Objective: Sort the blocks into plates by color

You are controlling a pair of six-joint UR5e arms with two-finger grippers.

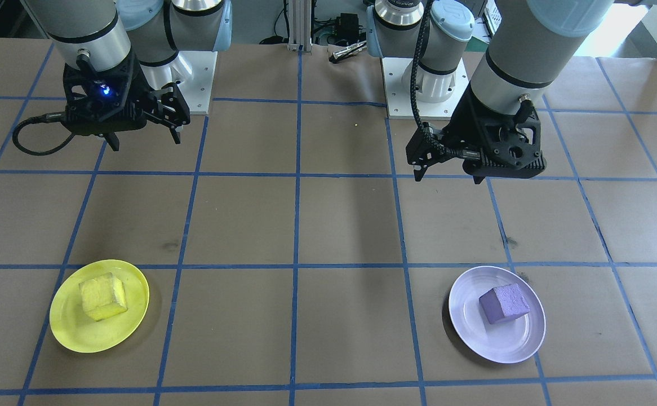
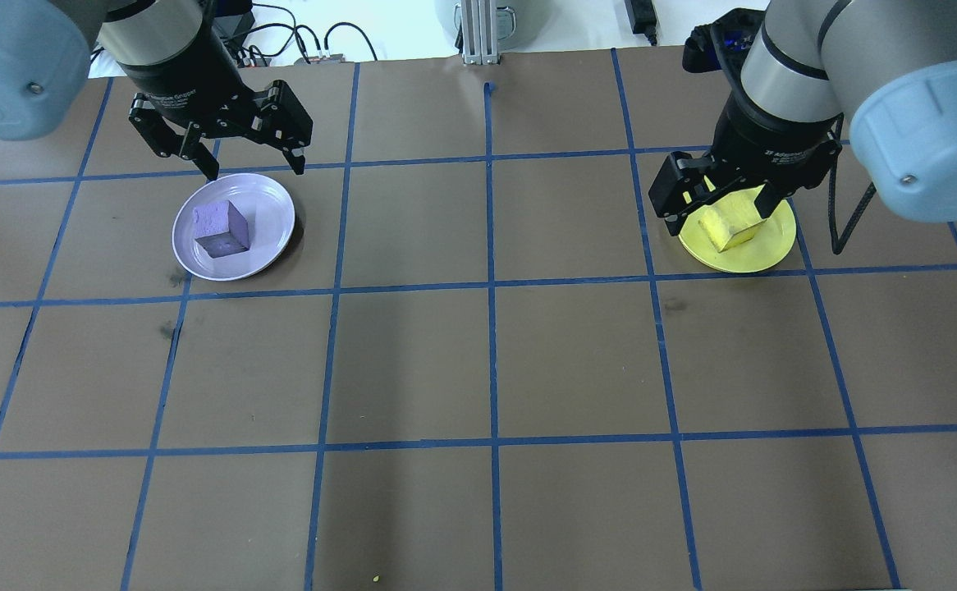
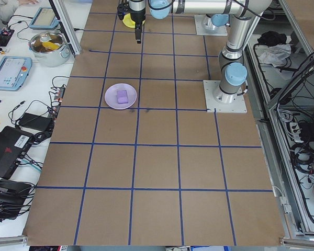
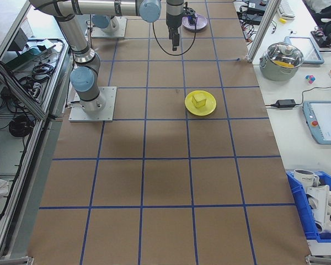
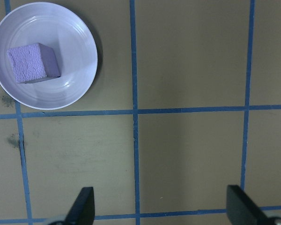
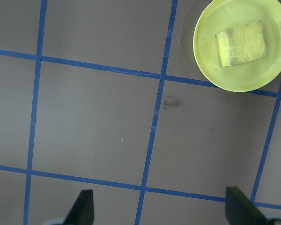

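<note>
The purple block (image 2: 222, 230) sat on the lavender plate (image 2: 269, 197), and the left gripper (image 2: 221, 151) hung above the surface (image 2: 487, 369) just past that plate's far rim, fingers spread and holding nothing. Its wrist view showed both fingertips wide apart over bare brown paper and blue grid tape (image 5: 134, 112), with the lavender plate off toward the upper left corner. Across the surface from the lavender plate, the yellow block (image 2: 725, 229) rested on the yellow plate (image 2: 762, 250), and the right gripper (image 2: 712, 193), also spread and empty, stood well behind that plate; in the overhead view it overlapped the plate's far edge, though the front-facing view placed it well back toward the robot's base.

Judged from how things lay, each block was already on the plate of its own colour, so the sorting looked complete and the step in hand appeared to be clearing away. Done well, that would mean lifting both arms straight up before drawing them back, fingers left apart, so that no fingertip clipped a plate rim or nudged a block. The light plates could slide on the paper if brushed, and the foam-like cubes would tip easily.
</note>
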